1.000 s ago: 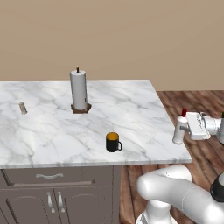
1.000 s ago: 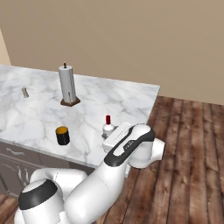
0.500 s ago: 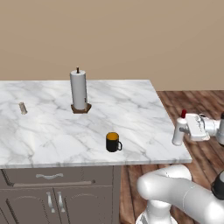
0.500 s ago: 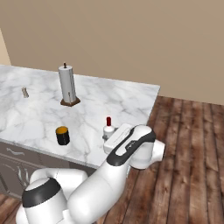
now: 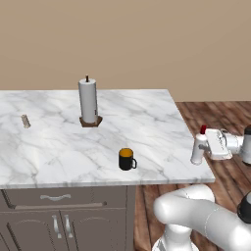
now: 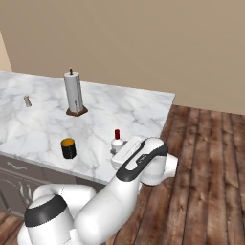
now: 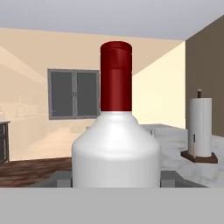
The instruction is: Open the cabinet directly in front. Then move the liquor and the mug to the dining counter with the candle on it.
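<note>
The liquor (image 5: pixel 198 149) is held upright between the fingers (image 5: pixel 208 148) at the bench's (image 5: pixel 59 147) right edge, near the mug (image 5: pixel 127 159). It is judged rigid, smooth and probably fragile, so the wide body, not the neck, is best gripped.

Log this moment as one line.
gripper: shut on liquor | liquor: upright, at dining counter edge | mug: on counter

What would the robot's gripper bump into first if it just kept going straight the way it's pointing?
The gripper already has the liquor between its jaws, at the right edge of the dining counter. Pushing on would carry that bottle out over the marble top. The paper-towel roll stands off to one side, probably clear, though depth is unclear.
</note>
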### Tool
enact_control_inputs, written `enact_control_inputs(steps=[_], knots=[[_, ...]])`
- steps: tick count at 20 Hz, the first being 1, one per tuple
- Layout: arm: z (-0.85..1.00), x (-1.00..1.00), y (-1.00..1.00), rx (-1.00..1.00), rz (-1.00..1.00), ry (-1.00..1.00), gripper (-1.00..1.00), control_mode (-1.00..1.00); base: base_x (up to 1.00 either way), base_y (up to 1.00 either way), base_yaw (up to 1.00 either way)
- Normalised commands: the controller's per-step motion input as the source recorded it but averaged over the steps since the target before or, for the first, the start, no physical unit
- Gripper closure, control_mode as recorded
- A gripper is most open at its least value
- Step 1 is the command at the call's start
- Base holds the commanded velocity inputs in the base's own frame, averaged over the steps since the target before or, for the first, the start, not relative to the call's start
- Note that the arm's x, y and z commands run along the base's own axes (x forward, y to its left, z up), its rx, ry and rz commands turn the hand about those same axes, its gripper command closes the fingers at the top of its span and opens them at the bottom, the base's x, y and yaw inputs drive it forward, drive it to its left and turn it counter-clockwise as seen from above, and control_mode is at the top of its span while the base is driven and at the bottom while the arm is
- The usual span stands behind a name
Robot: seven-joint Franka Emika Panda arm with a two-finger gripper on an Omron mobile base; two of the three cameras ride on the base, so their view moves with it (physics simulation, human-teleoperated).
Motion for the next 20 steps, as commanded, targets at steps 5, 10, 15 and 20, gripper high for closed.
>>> enact_control_inputs(steps=[5, 10, 15, 20], knots=[[-0.11, 0.08, 0.02, 0.00, 0.00, 0.00, 1.00, -1.00, 0.00, 0.00, 0.00], [-0.11, 0.06, 0.00, 0.00, 0.00, 0.00, 1.00, -1.00, 0.00, 0.00, 0.00], [-0.09, 0.09, 0.00, 0.00, 0.00, 0.00, 1.00, -1.00, 0.00, 0.00, 0.00], [-0.11, 0.13, 0.02, 0.00, 0.00, 0.00, 1.00, -1.00, 0.00, 0.00, 0.00]])
